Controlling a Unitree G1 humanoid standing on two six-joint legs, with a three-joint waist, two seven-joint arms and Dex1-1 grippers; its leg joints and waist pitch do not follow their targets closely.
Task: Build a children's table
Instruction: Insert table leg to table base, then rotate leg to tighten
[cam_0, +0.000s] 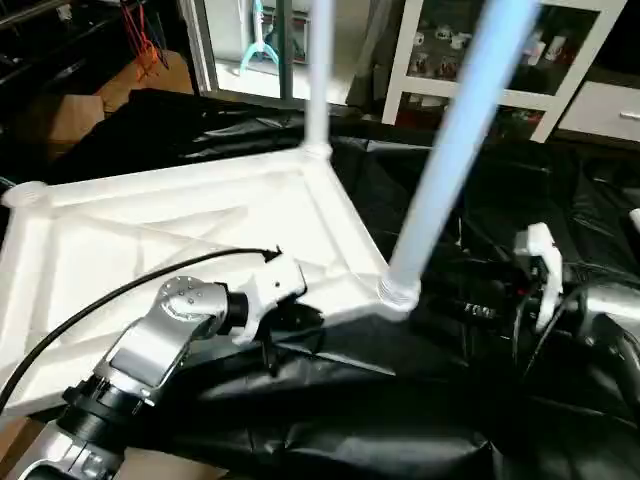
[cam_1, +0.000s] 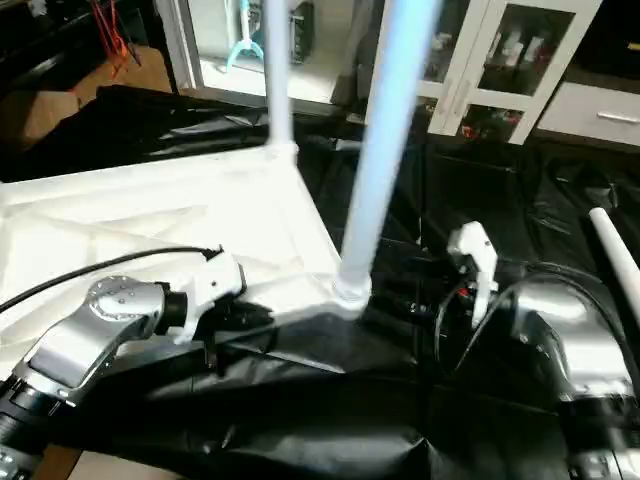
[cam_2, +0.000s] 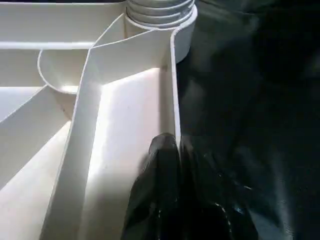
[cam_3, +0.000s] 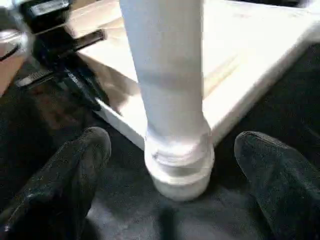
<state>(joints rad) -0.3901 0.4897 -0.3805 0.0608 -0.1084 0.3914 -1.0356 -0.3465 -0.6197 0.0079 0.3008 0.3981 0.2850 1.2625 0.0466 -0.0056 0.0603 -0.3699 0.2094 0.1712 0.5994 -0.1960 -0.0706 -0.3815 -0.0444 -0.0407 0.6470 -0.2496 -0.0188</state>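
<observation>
The children's table lies upside down on a black sheet, its white ribbed tabletop facing up. One white leg stands upright in the far corner socket. A second leg stands in the near right corner socket. My left gripper is shut on the tabletop's thin near rim, a short way from that socket. My right gripper is open, with one black finger on each side of the second leg's base and neither touching it.
Another white leg lies loose on the black sheet at the right. A white glass-door cabinet stands behind. Cardboard sits at the far left. A black cable runs over the tabletop to my left arm.
</observation>
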